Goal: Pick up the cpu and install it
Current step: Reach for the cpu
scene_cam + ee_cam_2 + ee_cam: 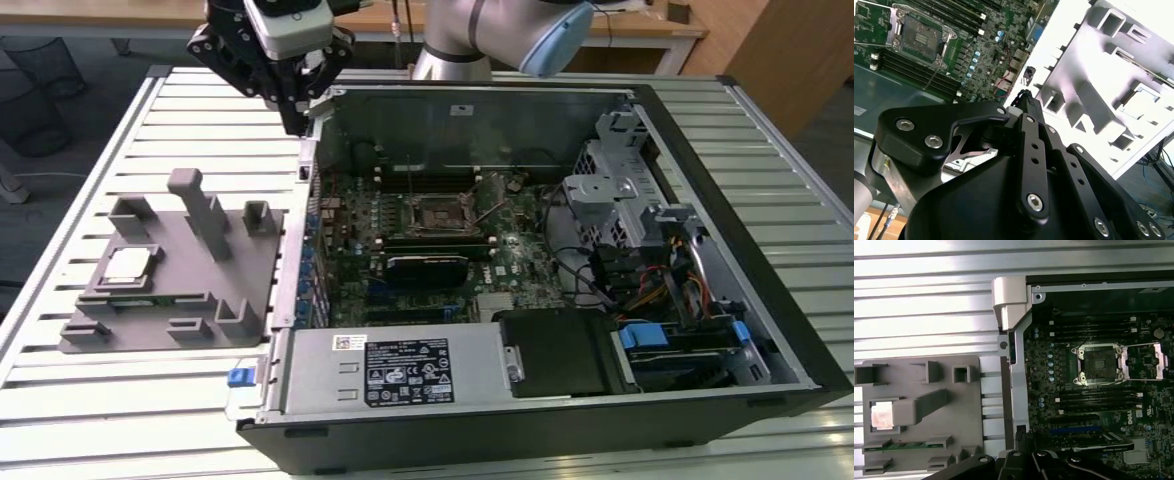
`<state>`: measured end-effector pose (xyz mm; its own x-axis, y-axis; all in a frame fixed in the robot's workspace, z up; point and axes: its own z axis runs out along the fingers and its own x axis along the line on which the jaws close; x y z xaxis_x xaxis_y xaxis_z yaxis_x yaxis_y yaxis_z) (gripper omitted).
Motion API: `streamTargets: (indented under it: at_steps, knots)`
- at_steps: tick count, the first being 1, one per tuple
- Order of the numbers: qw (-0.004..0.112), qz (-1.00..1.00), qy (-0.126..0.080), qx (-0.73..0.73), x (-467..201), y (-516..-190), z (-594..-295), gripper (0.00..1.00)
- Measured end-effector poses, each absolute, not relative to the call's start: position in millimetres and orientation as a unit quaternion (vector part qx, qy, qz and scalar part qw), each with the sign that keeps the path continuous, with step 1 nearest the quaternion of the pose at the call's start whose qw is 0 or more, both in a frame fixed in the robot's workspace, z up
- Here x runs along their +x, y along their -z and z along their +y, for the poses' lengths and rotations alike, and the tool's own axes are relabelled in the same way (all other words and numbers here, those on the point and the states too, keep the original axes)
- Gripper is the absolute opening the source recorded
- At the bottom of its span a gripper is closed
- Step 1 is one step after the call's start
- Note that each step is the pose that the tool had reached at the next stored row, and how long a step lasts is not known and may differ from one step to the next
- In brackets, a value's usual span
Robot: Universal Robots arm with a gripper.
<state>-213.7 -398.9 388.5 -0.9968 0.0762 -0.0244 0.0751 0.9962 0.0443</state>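
Exterior view — gripper [296, 122], pressed together and empty, hovers at the computer case [534, 120] edge — cpu [130, 263] in tray [160, 325].

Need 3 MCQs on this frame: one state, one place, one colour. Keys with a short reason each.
1. The motherboard socket is: A empty, with its cover plate open; B holding a seated chip; C under a cooler.
2. The cpu lies: A in the socket; B in the fixture tray; C in a person's hand.
3. The fixture tray is: A blue; B grey; C red.
Key: 1A, the first wrist view shows a bare socket with the plate swung aside. 2B, the silvery chip sits in a tray pocket. 3B, the tray is plain grey plastic.
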Motion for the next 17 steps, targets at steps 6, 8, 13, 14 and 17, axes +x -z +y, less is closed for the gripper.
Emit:
streamTargets:
  at_steps: [6, 8, 13, 14, 17]
  knots:
    - [0.013, 0.999, -0.022, 0.038, -221.5, -387.9, -398.9, 0.11]
    - [0.013, 0.999, -0.022, 0.038, -223.8, -387.7, -398.9, 0.11]
    - [0.013, 0.999, -0.022, 0.038, -229.7, -387.1, -398.9, 0.11]
    - [0.013, 0.999, -0.022, 0.038, -230.9, -387.0, -398.9, 0.11]
    - [0.013, 0.999, -0.022, 0.038, -234.6, -386.6, -399.0, 0.11]
